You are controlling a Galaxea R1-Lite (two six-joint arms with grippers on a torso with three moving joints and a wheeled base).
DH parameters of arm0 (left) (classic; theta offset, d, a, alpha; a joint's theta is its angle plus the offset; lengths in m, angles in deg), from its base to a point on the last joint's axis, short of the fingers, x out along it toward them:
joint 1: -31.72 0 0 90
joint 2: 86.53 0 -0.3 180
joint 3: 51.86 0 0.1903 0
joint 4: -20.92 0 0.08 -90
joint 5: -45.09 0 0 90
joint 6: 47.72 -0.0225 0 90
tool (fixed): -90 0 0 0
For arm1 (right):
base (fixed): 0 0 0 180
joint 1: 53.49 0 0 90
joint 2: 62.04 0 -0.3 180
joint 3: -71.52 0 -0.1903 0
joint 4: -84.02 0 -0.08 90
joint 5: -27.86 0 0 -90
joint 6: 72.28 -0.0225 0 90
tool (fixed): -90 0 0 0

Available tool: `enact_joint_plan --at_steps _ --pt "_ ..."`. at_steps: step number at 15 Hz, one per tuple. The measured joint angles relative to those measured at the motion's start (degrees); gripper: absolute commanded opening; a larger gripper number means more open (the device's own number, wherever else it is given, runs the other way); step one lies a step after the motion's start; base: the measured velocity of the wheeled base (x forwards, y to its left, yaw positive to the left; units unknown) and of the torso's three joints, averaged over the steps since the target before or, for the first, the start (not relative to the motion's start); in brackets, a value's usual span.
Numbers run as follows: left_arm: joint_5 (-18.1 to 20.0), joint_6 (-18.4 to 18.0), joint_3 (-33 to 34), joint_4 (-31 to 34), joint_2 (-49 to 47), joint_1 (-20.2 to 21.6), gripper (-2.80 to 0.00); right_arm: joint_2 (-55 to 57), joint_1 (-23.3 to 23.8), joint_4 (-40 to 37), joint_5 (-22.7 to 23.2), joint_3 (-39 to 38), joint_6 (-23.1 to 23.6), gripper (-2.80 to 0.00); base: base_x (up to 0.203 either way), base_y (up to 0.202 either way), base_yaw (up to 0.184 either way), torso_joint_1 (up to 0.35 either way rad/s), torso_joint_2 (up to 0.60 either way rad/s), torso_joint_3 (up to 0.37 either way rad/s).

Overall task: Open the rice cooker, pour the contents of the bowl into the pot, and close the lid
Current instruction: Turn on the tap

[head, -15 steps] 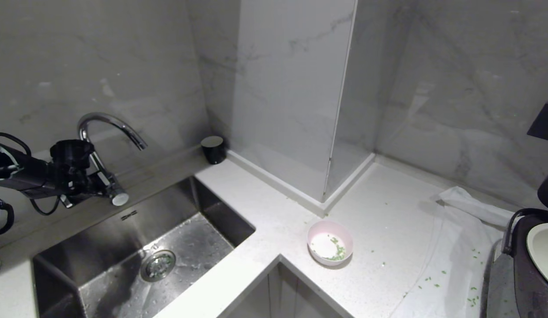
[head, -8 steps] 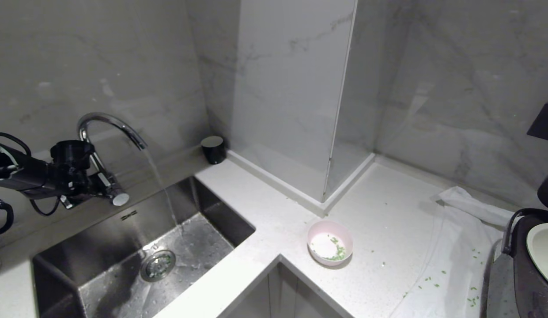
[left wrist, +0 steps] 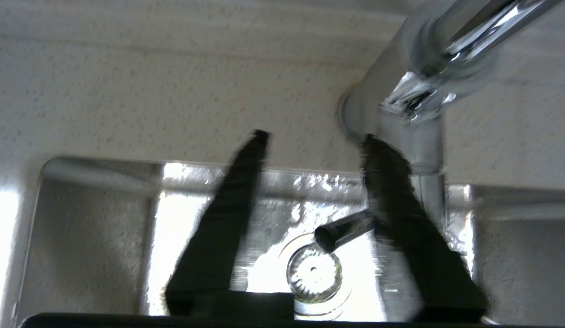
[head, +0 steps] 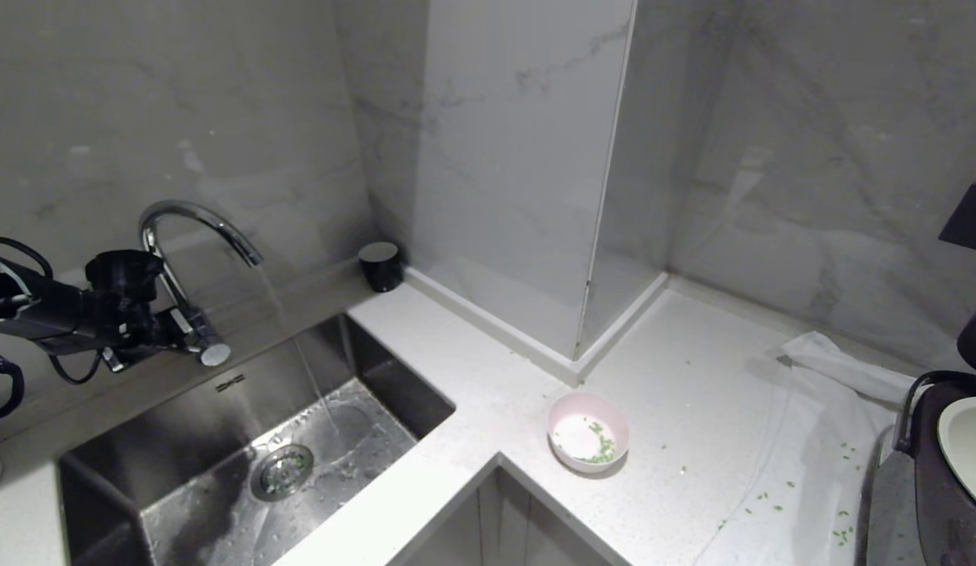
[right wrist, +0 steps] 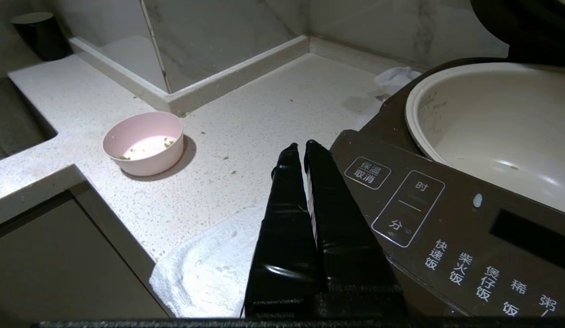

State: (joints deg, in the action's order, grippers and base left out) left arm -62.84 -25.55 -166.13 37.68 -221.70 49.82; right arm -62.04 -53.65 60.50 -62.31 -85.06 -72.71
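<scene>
Beside the tap lever [head: 203, 346], left gripper [left wrist: 312, 136] spread open, holding nothing; water running; bowl [head: 587, 431] well off right, still waiting.

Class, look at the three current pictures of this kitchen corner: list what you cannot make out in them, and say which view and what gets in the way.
- Rice cooker: head view's right edge cuts it off; lid only partly seen.
- Pot: right wrist view's frame crops its far side.
- Left gripper: left wrist view blurs it; contact with the faucet unclear.
- Bowl: green bits too small to count.
</scene>
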Motion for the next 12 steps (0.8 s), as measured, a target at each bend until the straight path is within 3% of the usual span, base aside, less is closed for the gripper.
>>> enact_joint_plan --at_steps 6,12 --pt "0.22 0.35 1.55 -0.04 1.58 -0.27 0.00 0.00 0.00 -0.04 0.06 0.00 0.00 -2.80 0.000 0.000 0.000 0.000 0.00 0.000" --pt "1.46 0.62 15.29 -0.26 11.07 -3.29 0.00 0.00 0.00 0.00 0.04 0.01 -0.02 -2.80 0.000 0.000 0.000 0.000 0.00 0.000"
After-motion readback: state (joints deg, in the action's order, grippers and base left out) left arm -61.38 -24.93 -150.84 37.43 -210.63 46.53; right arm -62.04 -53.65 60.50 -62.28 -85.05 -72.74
